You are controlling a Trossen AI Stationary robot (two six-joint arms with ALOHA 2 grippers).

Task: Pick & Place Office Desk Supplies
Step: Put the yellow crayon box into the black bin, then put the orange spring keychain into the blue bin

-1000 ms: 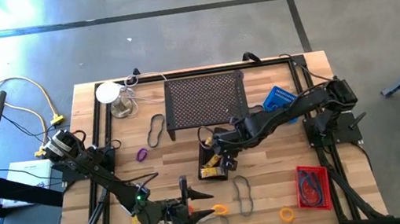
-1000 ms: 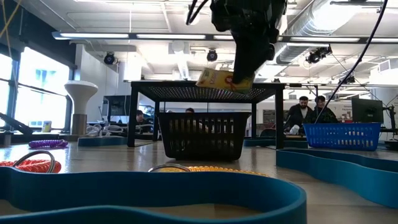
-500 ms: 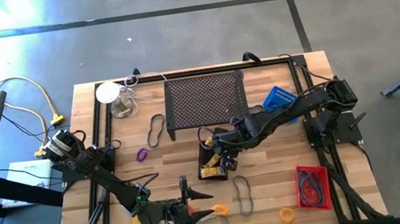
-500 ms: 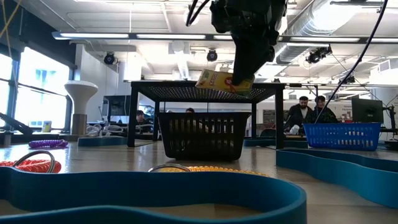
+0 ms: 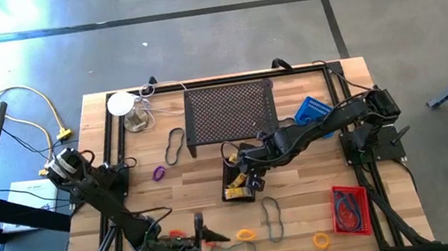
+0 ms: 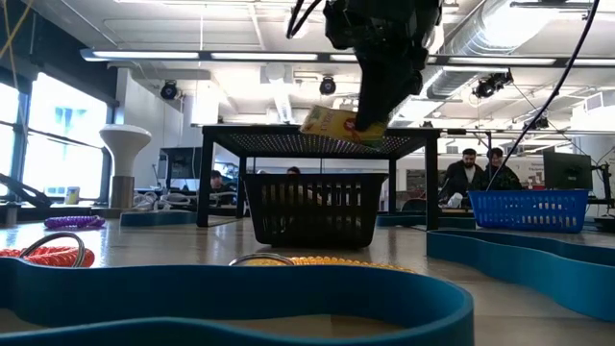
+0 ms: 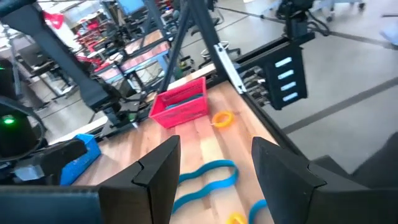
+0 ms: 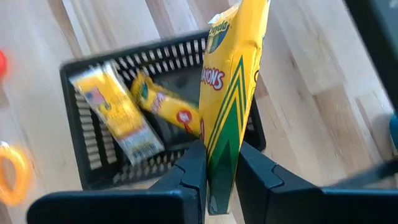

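While the left gripper [image 7: 211,168] waited partly open near the table's front edge, the right gripper [image 8: 221,168] pinched a yellow packet [image 8: 230,93] above the black basket [image 8: 93,168]; it looked light, stiff, best held by its flat faces.

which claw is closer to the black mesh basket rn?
Right. The right claw hangs just above the black mesh basket, shut on a yellow crayon packet. The left claw is open, off at the table's front edge.

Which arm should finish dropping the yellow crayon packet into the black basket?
Right. The right gripper is shut on the yellow crayon packet directly above the black basket; the left gripper sits open at the table's front edge.
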